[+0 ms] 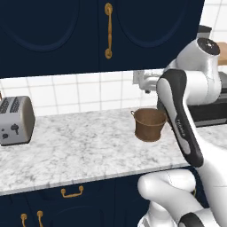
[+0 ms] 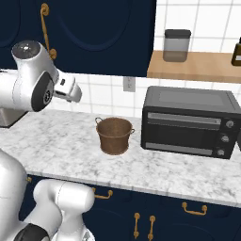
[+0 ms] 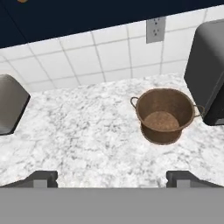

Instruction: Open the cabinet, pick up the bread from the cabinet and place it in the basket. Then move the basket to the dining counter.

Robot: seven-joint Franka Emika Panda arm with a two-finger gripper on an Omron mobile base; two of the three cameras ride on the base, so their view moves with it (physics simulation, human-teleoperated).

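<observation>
Pincer (image 3: 112, 177) spread wide, holding nothing | one basket (image 3: 165, 114) on worktop (image 3: 83, 140) | one toaster (image 1: 15, 119) | cabinet (image 1: 66, 31) doors closed

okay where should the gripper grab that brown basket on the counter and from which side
Grip the basket by its rim wall, from above, one finger inside and one outside. It stands upright, open and empty, with the oven close on one side, so a near or toaster-side section looks safest. The loop handles seem too small.

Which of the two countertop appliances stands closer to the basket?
The black toaster oven, just beside the basket. The grey toaster stands much farther away across bare marble.
</observation>
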